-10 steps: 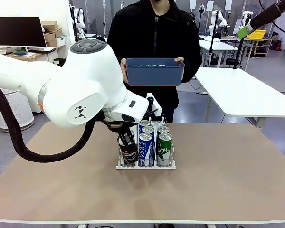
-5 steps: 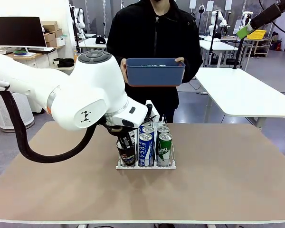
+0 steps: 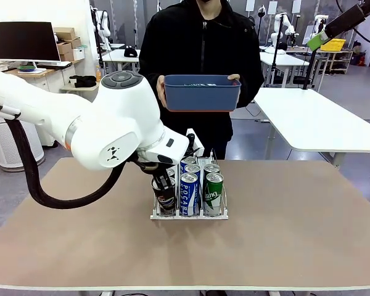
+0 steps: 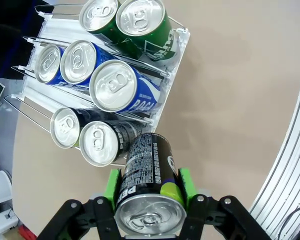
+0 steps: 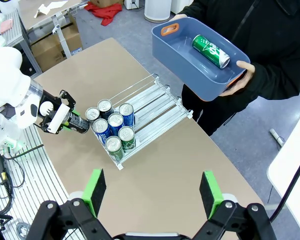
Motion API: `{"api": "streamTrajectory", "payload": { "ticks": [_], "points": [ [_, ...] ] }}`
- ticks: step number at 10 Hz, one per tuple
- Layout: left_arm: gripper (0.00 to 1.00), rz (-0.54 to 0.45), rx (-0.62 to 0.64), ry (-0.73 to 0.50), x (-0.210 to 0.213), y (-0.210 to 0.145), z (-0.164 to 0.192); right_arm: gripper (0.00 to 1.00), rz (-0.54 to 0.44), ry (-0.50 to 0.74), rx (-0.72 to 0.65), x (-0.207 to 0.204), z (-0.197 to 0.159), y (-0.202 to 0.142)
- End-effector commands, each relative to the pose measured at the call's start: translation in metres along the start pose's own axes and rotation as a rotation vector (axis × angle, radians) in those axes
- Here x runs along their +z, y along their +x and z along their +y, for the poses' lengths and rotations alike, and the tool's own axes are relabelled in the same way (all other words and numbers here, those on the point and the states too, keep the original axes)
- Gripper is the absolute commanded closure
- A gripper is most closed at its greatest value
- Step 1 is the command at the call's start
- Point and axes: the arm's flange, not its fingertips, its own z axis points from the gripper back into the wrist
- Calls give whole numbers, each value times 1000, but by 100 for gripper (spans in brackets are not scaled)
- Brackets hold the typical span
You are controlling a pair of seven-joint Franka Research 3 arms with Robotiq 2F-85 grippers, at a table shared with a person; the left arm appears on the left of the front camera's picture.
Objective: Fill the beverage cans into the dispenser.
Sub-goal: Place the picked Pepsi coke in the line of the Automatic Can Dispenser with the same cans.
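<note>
Looking across the desk [image 3: 283, 234], front view: the left gripper [image 3: 163, 184] is seen with its fingers clamped on a black can [image 3: 166, 200], which is held tilted at the near end of the dispenser [image 3: 219, 214], at the lane on the 9 o'clock side.
Other lanes, front view: blue-and-white cans [image 3: 189, 188] are stood in the middle lane and green cans [image 3: 213, 191] in the lane at 3 o'clock.
Person, front view: a blue bin [image 3: 201, 95] is held by the person's hands [image 3: 233, 78] beyond the desk's far edge, at 12 o'clock from the dispenser.
Grip, left wrist view: the black can is pinched between the green pads [image 4: 111, 184], its silver top toward the camera and its foot pointed at 12 o'clock toward the dispenser's front edge; whether it touches cannot be told.
Lanes, left wrist view: two black cans [image 4: 97, 142] are lined up in the nearest lane, three blue-and-white in the next, two green in the farthest.
Right gripper [image 5: 152, 192], right wrist view: its fingers are spread wide, high over the desk.
Bin, right wrist view: one green can [image 5: 210, 50] is laid inside the blue bin, at 1 o'clock from the dispenser; the left gripper with its can is found at 9 o'clock of the dispenser.
</note>
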Motion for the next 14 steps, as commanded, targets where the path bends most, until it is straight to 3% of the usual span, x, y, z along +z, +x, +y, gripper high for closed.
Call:
{"api": "streamTrajectory", "payload": {
  "ticks": [1,7,14],
  "points": [
    [42,-7,17,32,-10,2,12,0,-7,6,-2,0,-1,0],
    [42,-8,64,75,-23,9,40,0,-7,6,-2,0,-1,0],
    [42,19,108,29,-51,16,67,0,-7,6,-2,0,-1,0]
  ]
}}
